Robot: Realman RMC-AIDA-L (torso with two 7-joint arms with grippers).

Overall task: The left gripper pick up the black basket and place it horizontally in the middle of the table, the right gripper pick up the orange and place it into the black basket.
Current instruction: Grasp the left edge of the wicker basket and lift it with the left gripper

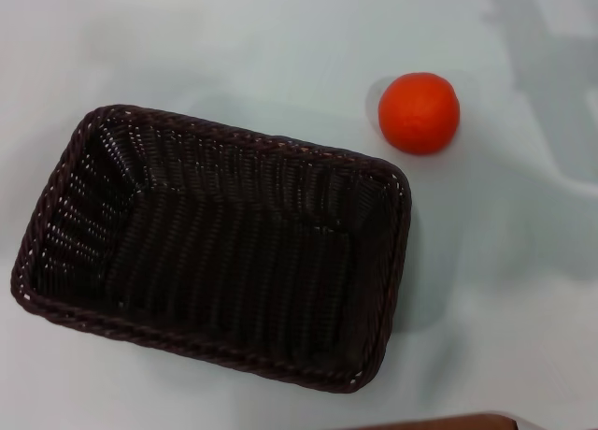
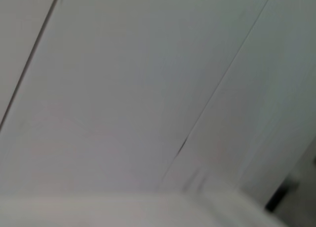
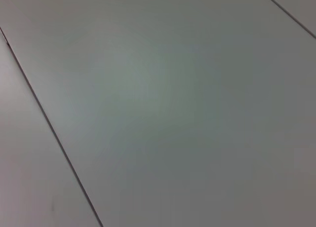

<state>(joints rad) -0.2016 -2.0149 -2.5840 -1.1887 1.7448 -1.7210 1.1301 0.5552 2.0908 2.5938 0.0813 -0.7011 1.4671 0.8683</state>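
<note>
The black basket [image 1: 215, 243] lies open side up on the pale table [image 1: 280, 47], at the left and middle of the head view, its long side slightly tilted. It is empty. The orange [image 1: 419, 112] rests on the table just beyond the basket's far right corner, apart from it. Neither gripper shows in any view. Both wrist views show plain pale panels with thin dark seams, the left one also a blurred dark object at its lower right corner.
A brown edge [image 1: 439, 422] shows at the bottom of the head view, in front of the basket. A faint grey shadow [image 1: 551, 84] falls on the table at the far right.
</note>
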